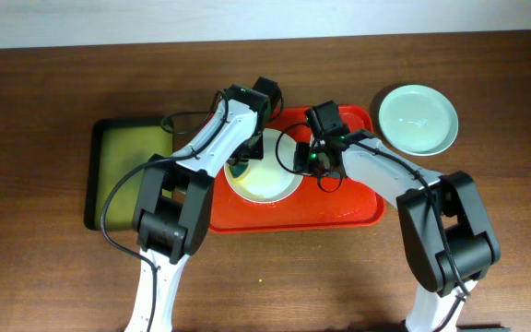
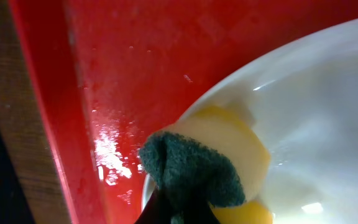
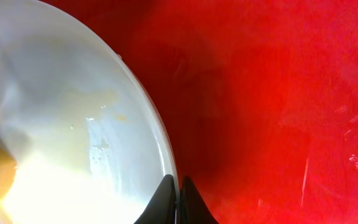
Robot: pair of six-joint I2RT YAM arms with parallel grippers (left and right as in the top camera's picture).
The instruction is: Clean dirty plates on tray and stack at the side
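A white plate (image 1: 270,180) lies on the red tray (image 1: 348,207), left of its middle. My left gripper (image 1: 241,164) is shut on a yellow sponge with a green scouring side (image 2: 216,155) and presses it on the plate's left rim (image 2: 328,112). Its jaws (image 2: 185,214) sit at the bottom edge of the left wrist view. My right gripper (image 1: 313,164) is shut on the plate's right rim, with one finger on either side of the edge (image 3: 179,186). The plate's inside (image 3: 55,112) shows faint pale smears. A mint-blue plate (image 1: 418,120) sits on the table right of the tray.
A black-rimmed tray with a yellow-green inside (image 1: 127,171) lies left of the red tray, with a strip of table between them. The red tray floor (image 3: 278,93) is bare to the right of the plate and looks wet near the sponge (image 2: 110,155). Brown table surrounds both trays.
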